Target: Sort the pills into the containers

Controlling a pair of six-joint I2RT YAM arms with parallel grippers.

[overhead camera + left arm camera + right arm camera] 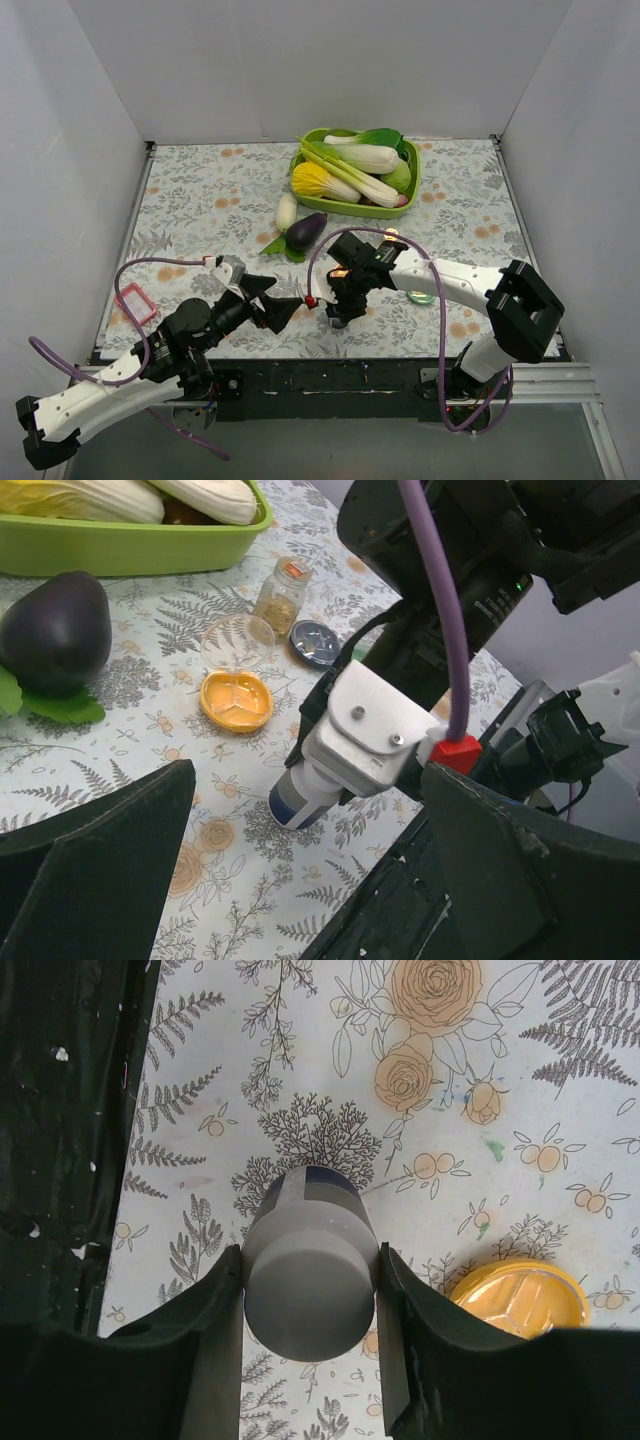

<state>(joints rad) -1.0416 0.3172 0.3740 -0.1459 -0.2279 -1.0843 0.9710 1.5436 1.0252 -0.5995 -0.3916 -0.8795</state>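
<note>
The right gripper is pinching a grey bottle low over the flowered table.
Its two fingers are pressing on opposite sides of the bottle, which is pointing its dark blue end down at the cloth near the front edge. The left gripper is hovering just beside it with fingers spread wide, holding nothing. The orange dish is sitting open on the cloth just beyond the bottle, with a clear lid touching its far rim. The blue dish is lying a little farther back, beside an amber vial. The green dish is peeking out from under the right arm. An eggplant is resting on a leaf near the tray of vegetables.
</note>
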